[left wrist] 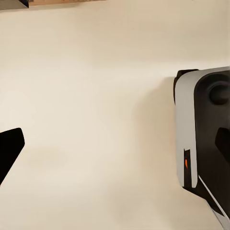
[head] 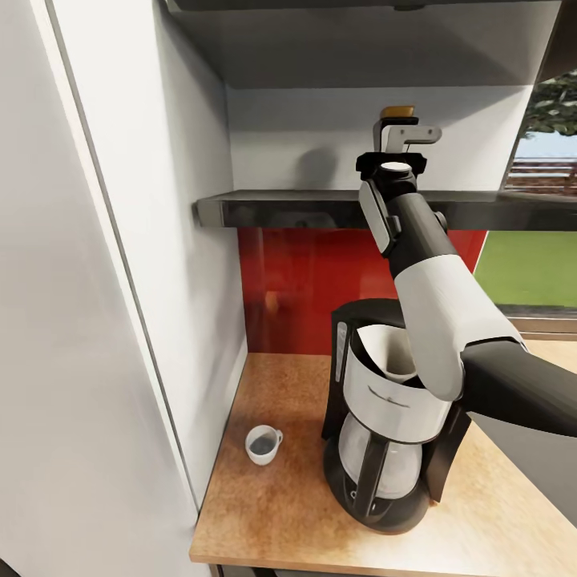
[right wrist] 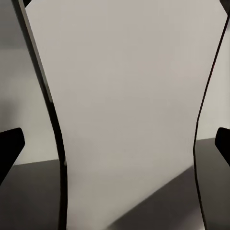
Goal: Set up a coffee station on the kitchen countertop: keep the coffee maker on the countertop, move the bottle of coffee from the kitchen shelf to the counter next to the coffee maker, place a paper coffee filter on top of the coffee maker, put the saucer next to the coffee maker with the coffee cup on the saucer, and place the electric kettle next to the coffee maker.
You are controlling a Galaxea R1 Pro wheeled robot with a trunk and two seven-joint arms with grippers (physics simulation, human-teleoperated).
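Observation:
On the dark shelf (head: 304,210) my right gripper (head: 403,136) is raised in front of the bottle of coffee, of which an orange cap (head: 398,110) shows above the fingers. In the right wrist view the pale bottle (right wrist: 124,96) stands between the two black fingertips (right wrist: 9,148), and the gripper (right wrist: 115,148) is open around it. The black and white coffee maker (head: 385,449) stands on the wooden countertop (head: 272,521) with a white paper filter (head: 383,346) in its top. A white coffee cup (head: 262,443) sits on the counter left of it. My left gripper (left wrist: 115,153) is open over a beige surface.
A tall white cabinet side (head: 120,280) walls off the left of the counter. A red backsplash (head: 288,288) lies behind the coffee maker. My right forearm (head: 441,296) crosses above the coffee maker. A white and black machine body (left wrist: 203,134) is beside the left gripper.

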